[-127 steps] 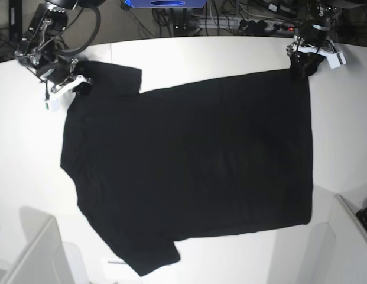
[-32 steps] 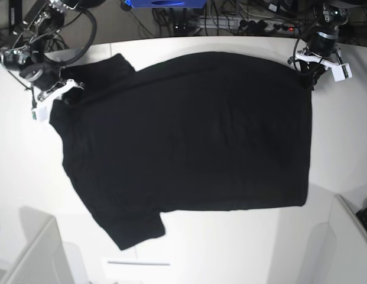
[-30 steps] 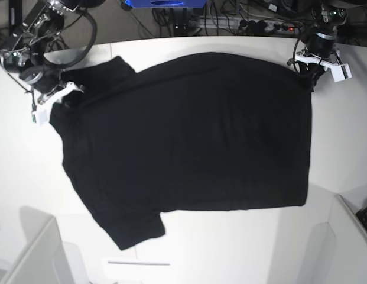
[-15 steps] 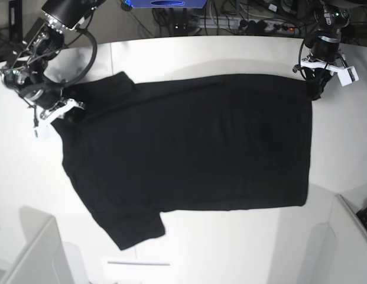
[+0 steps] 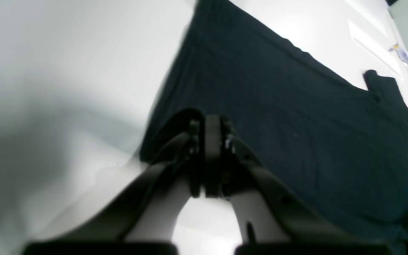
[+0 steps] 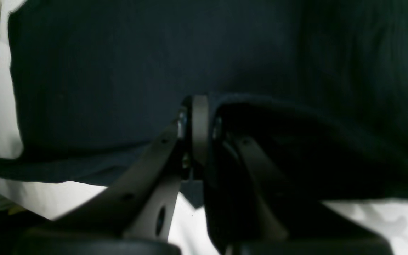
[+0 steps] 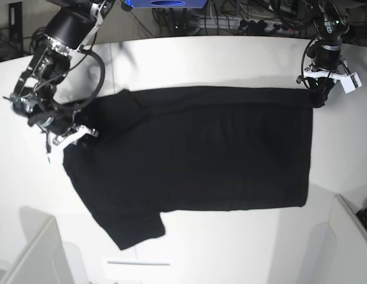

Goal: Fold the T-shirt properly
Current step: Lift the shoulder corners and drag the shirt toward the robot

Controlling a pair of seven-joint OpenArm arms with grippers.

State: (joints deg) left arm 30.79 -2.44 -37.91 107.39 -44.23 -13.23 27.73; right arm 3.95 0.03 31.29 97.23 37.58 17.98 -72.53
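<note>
Both arms have dragged the T-shirt's [image 7: 195, 154] far edge nearer, right gripper [image 7: 70, 135] and left gripper [image 7: 321, 94] clamped on its corners, long axis across the table [image 7: 230, 53].

T-shirt [image 7: 195, 154] underside hidden against table [image 7: 230, 59]; right-wrist view crops its edges; left-wrist foreground blurred.

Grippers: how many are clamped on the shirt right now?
2. The right gripper pinches the T-shirt at its shoulder end, on the base view's left; the left gripper pinches the hem corner at upper right.
</note>
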